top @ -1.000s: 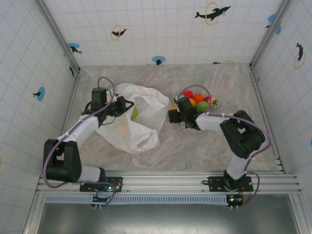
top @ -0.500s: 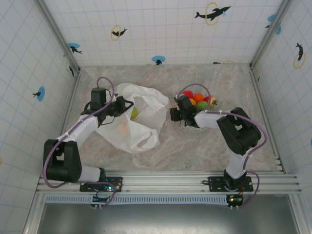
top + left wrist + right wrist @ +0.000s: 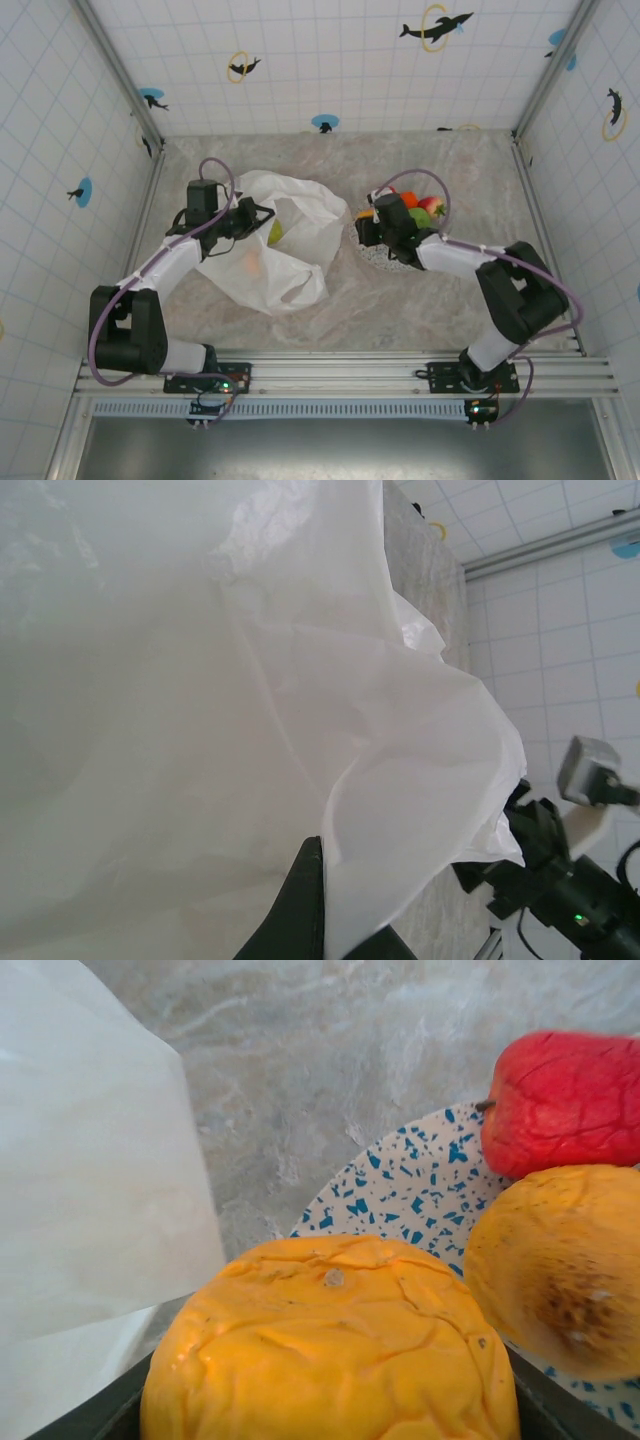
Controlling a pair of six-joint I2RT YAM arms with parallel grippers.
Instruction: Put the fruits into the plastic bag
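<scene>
The white plastic bag (image 3: pixel 285 255) lies at centre left with its mouth held up. My left gripper (image 3: pixel 256 214) is shut on its rim, and thin film (image 3: pixel 200 680) runs between the dark fingers (image 3: pixel 300 900). A green fruit (image 3: pixel 275 232) and an orange one (image 3: pixel 252 265) lie inside the bag. My right gripper (image 3: pixel 366 226) is shut on a wrinkled orange fruit (image 3: pixel 330 1345) at the left edge of the speckled plate (image 3: pixel 400 1190). A second orange fruit (image 3: pixel 560 1270) and a red one (image 3: pixel 565 1100) rest on the plate. More fruits (image 3: pixel 415 205) cluster behind.
The bag's right side (image 3: pixel 90 1190) hangs just left of the held fruit. Tiled walls and metal posts close in the marble tabletop (image 3: pixel 400 300). The right arm's elbow (image 3: pixel 520 290) juts toward the right wall.
My right gripper has shut on the orange fruit and shifted slightly right and back over the plate. Its elbow swung out to the right. The left arm and bag stayed still.
</scene>
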